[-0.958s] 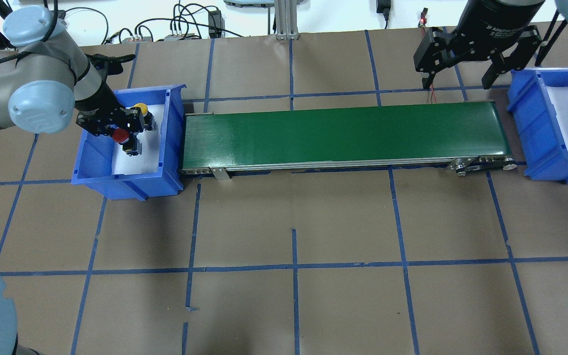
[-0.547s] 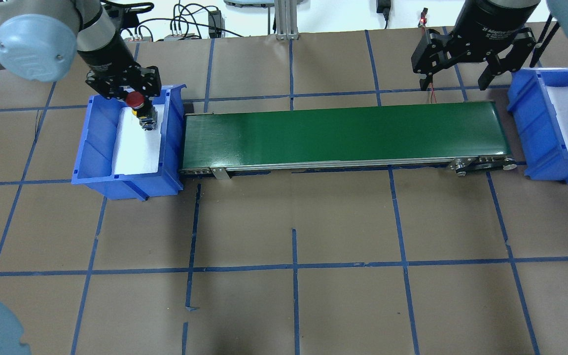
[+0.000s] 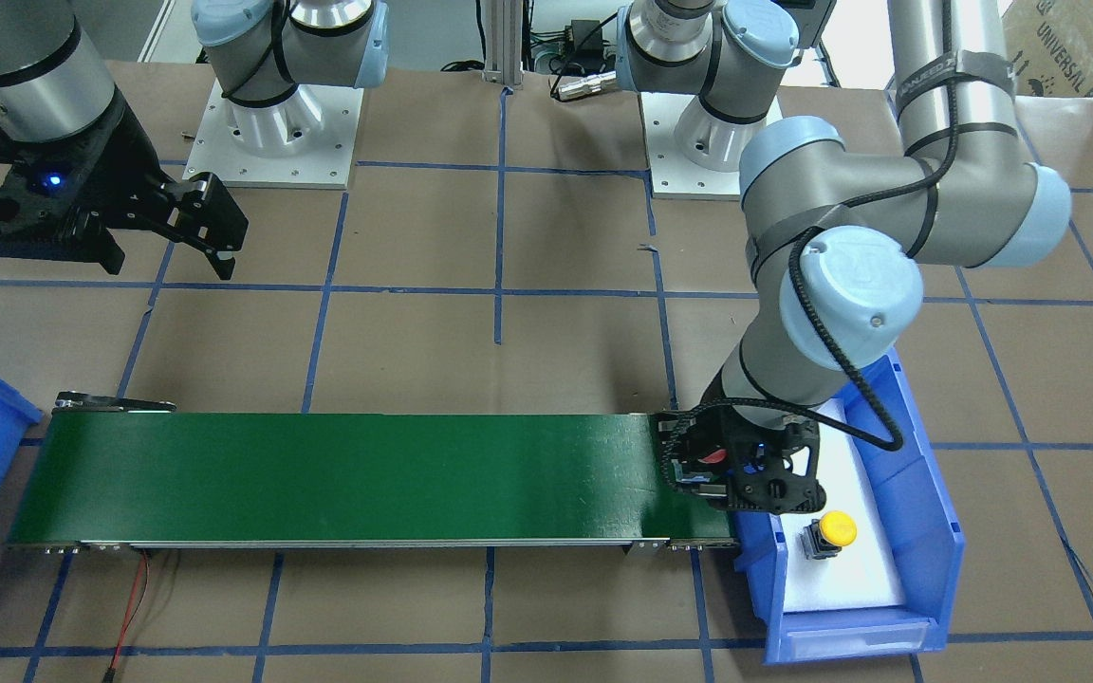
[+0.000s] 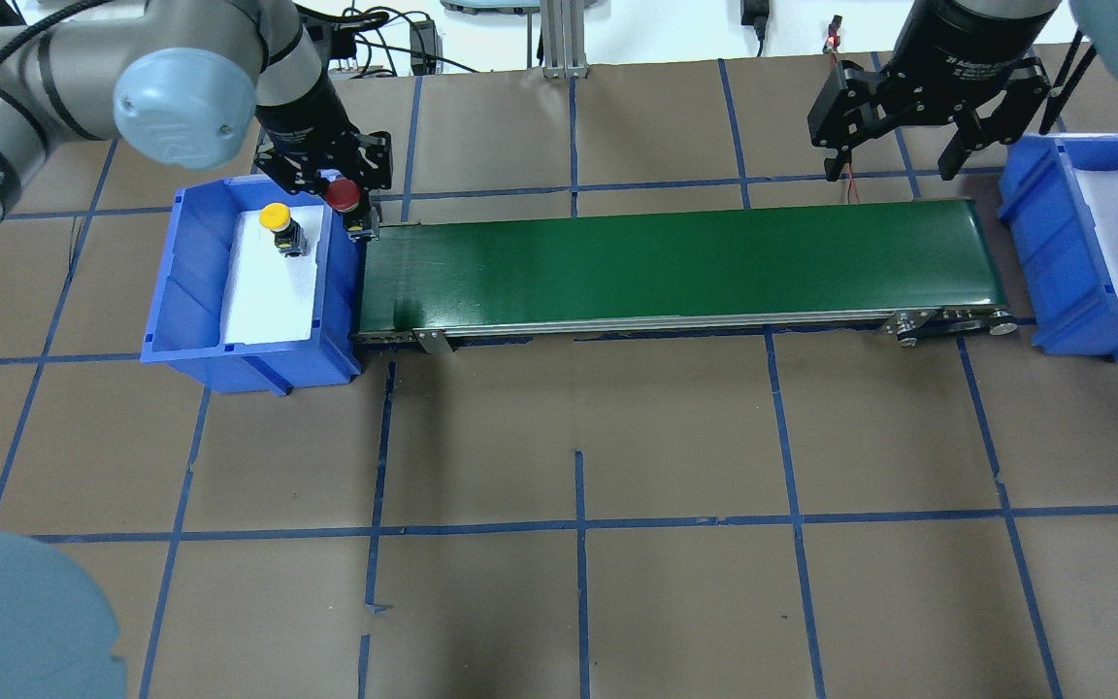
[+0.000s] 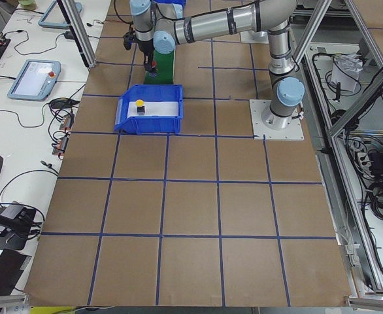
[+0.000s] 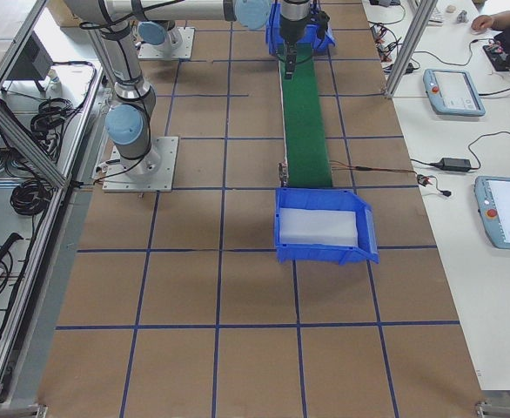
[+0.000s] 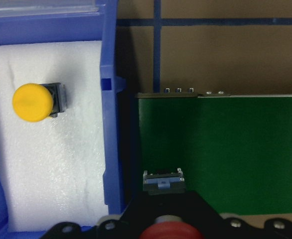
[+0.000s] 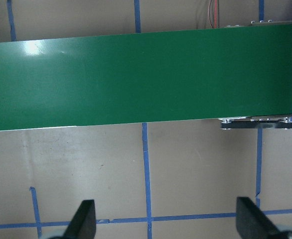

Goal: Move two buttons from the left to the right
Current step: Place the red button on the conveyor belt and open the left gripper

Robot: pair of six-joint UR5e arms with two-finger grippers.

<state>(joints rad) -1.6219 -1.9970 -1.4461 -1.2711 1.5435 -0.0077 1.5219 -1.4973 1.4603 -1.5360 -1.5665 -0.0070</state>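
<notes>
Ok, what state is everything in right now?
red button: gripped by left gripper, over left end of belt.
yellow button: loose on foam in left bin.
left gripper: shut on red button.
right gripper: open, holding nothing.
belt: nothing resting on it.
right bin: no buttons inside.

A conveyor [image 4: 675, 262] lies between a left bin [image 4: 248, 361] and a right bin [image 4: 1073, 282]; one button [image 4: 278, 219] sits in the left bin, the other button [image 4: 343, 194] above the conveyor's left end.

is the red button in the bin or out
Out: the left gripper holds the red button over the belt's end, past the bin's wall; the yellow button sits inside.
</notes>
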